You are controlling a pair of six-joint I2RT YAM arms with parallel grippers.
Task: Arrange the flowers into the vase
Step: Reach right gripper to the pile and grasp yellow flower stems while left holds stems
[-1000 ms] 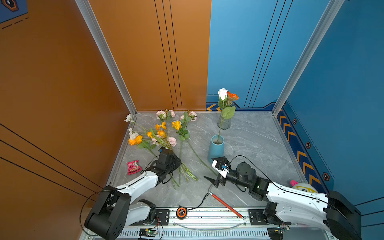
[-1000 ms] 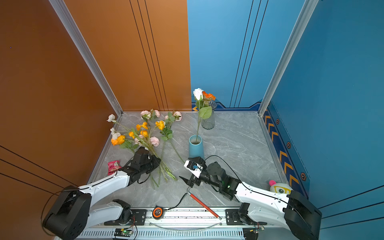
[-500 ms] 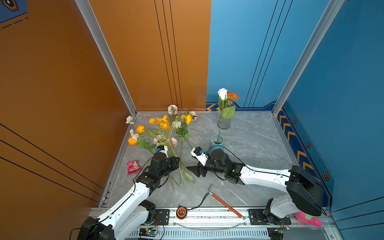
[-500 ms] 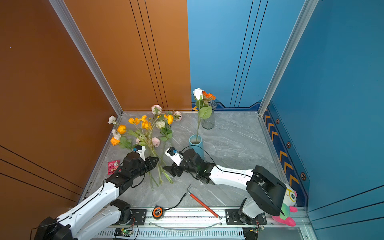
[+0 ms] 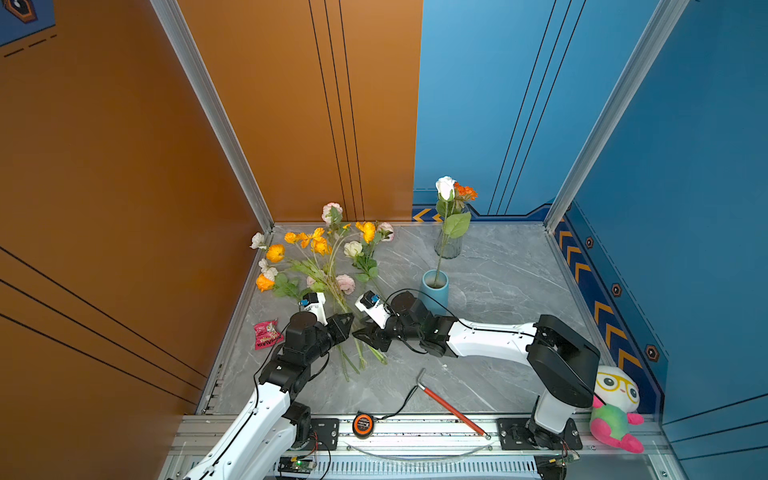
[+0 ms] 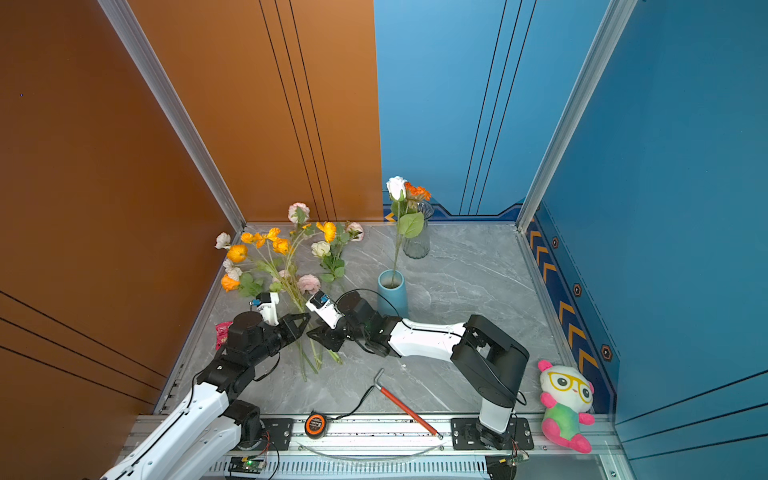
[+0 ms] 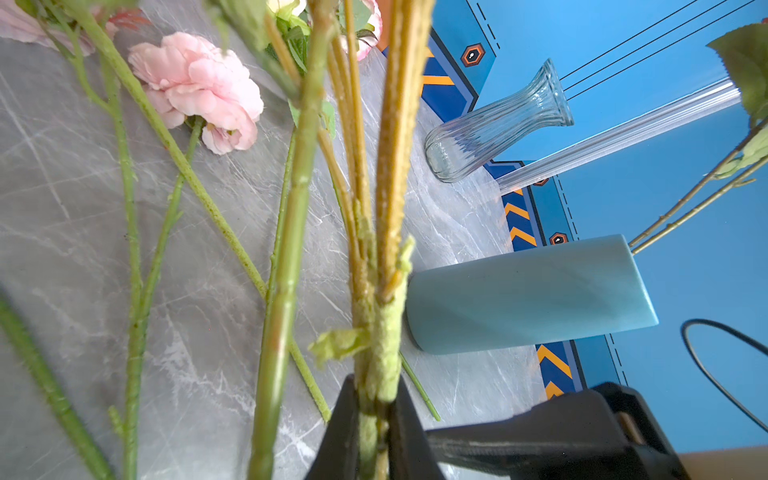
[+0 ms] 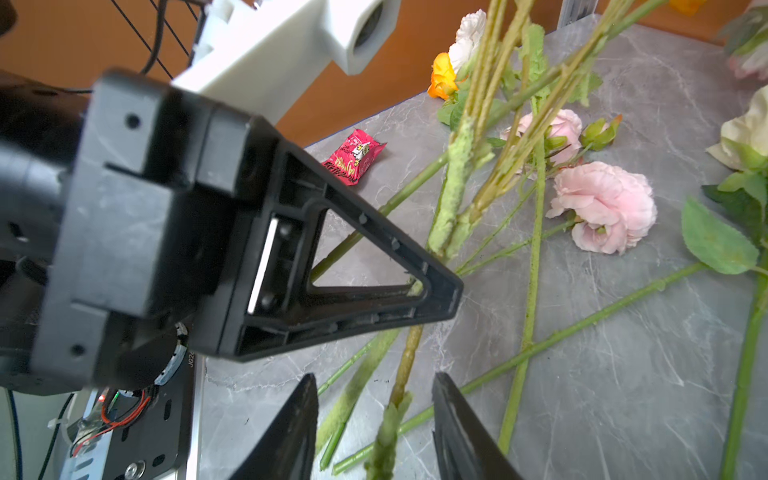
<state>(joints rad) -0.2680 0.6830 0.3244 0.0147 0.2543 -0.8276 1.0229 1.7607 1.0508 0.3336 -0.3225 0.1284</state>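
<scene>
1. Grey marble table (image 5: 498, 291): walled in orange on the left, blue at the back and right.
2. Both arms reach in from the near rail and meet left of centre, gripper tips close together.
3. Flowers (image 5: 322, 266): loose bunch on the left half of the table. Blooms (orange, pink, cream) fan toward the far left corner, and the stem ends point toward the near edge. Some stems are raised off the table and the rest lie flat.
4. Plush toy (image 5: 615, 411): near right corner, beside the right arm's base.
5. Left gripper (image 5: 348, 321): fingers clenched on a fuzzy green stem (image 7: 384, 332) of the bunch. The left wrist view shows the stem pinched between both jaws.
6. Right gripper (image 8: 374, 378): jaws apart, one on each side of the lower end of a stem. No contact is visible in the right wrist view.
7. Blue vase (image 5: 434, 291): upright, mid-table, just behind the right wrist. Two stems rise from its mouth, topped by a white rose (image 5: 445, 188) and an orange bloom (image 5: 465, 192).
8. Glass vase (image 5: 448, 247): upright behind the blue vase, near the back wall.
9. Red-handled hammer (image 5: 451, 409): lies at the near edge, between the arm bases.
10. Pink snack packet (image 5: 267, 334): left edge of the table, beside the left arm.
11. Tape measure (image 5: 362, 424): on the rail.
</scene>
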